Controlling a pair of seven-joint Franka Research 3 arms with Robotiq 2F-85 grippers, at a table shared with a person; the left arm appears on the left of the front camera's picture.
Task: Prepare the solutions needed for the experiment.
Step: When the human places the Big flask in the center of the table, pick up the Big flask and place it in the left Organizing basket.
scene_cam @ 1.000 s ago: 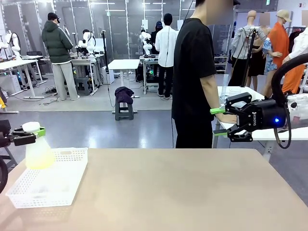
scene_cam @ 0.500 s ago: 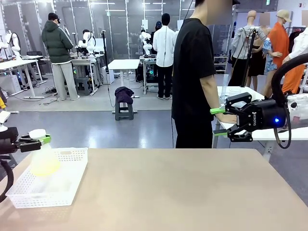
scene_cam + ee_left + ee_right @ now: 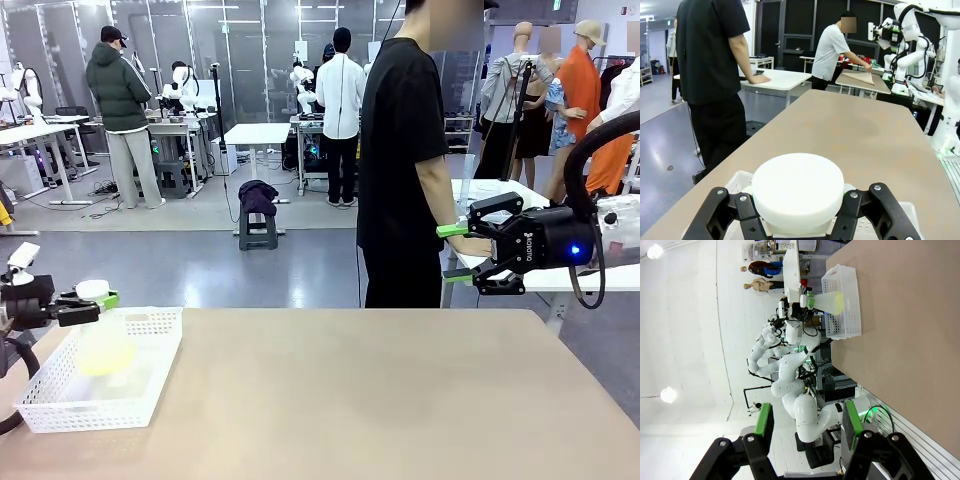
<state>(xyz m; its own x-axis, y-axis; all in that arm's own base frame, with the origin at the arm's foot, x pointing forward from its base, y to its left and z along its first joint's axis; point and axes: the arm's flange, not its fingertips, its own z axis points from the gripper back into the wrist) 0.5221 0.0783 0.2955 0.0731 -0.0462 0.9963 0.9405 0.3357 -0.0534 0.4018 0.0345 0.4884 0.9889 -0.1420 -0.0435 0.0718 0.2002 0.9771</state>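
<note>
A frosted conical flask with a white round cap (image 3: 92, 289) hangs at the table's left end, and my left gripper (image 3: 90, 302) is shut on its neck just under the cap. The solutions (image 3: 105, 355), pale yellow-green liquid, tint the flask's bottom, which sits low inside the white mesh basket (image 3: 150, 372). In the left wrist view the cap (image 3: 797, 192) sits between my left gripper's (image 3: 797, 212) black fingers. My right gripper (image 3: 458, 252) hovers open and empty above the table's far right edge. The right wrist view shows the flask (image 3: 830, 301) in the basket (image 3: 847, 315) beyond my right gripper (image 3: 807, 425).
A person in black (image 3: 400, 150) stands at the far side, one hand resting on a white table (image 3: 520, 190) behind my right gripper. The wooden table (image 3: 380, 400) stretches bare to the right of the basket. Other people and tables stand farther back.
My left gripper has carried the flask to the right and down, from above the basket's left edge into the basket. The right arm has not moved.
</note>
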